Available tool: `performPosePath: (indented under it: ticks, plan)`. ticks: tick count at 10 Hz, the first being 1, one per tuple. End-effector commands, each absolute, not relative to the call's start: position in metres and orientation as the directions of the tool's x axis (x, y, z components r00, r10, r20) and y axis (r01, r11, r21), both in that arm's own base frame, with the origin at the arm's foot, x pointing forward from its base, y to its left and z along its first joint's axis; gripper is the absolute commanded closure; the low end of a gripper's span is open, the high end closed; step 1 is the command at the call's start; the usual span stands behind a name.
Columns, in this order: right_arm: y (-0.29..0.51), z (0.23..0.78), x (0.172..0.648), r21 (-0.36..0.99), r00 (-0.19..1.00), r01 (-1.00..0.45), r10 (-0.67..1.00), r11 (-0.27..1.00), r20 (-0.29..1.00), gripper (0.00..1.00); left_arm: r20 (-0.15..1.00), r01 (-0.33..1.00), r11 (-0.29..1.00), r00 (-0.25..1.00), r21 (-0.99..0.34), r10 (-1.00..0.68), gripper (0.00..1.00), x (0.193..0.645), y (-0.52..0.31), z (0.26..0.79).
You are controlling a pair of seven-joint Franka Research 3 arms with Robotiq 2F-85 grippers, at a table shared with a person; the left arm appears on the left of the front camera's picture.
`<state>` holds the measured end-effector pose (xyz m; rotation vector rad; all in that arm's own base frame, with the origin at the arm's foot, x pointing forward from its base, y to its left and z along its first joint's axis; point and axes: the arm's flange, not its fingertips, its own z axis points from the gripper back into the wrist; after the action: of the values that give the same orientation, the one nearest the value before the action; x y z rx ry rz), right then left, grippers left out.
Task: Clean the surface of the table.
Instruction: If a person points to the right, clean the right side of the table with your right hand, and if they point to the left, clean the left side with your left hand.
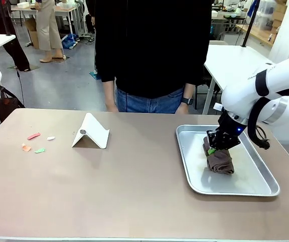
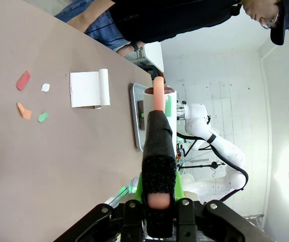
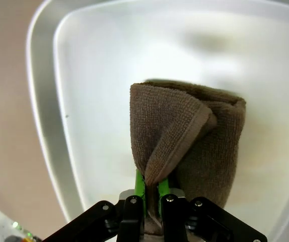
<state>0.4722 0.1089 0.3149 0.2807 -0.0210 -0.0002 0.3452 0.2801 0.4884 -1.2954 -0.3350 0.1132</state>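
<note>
Though apart, tray beneath right gripper

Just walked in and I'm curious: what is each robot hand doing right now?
Left hand: closed; it pinches a black and pink object.
Right hand: closed on the brown cloth in the metal tray.

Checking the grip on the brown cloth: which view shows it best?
The right wrist view: the folded brown cloth is close up, pinched in the right gripper. The front view shows a small bundle in the tray; the left wrist view, a distant sliver.
</note>
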Motion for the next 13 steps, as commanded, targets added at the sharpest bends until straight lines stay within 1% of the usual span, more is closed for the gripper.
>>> performPosePath:
  ticks: [1,4,6,9,13]
  plan:
    - [0.126,0.318,0.468,0.342,0.997,-0.08,0.083,0.936,0.004,0.98,0.187,0.113,0.274,0.947,-0.955,0.26,1.0,0.342,0.28,0.491]
    - [0.154,0.315,0.452,0.332,0.981,-0.179,0.193,0.926,-0.009,0.98,0.187,0.113,0.274,0.947,-0.955,0.26,1.0,0.342,0.28,0.491]
    - [0.152,0.315,0.454,0.293,0.983,-0.175,0.183,0.94,-0.001,0.98,0.187,0.113,0.274,0.947,-0.955,0.26,1.0,0.342,0.28,0.491]
    - [0.128,0.315,0.464,0.253,0.996,-0.09,0.087,0.963,0.024,0.98,0.187,0.113,0.274,0.947,-0.955,0.26,1.0,0.342,0.28,0.491]
    - [0.075,0.32,0.476,0.23,0.995,0.069,-0.084,0.971,0.052,0.98,0.187,0.113,0.274,0.947,-0.955,0.26,1.0,0.342,0.28,0.491]
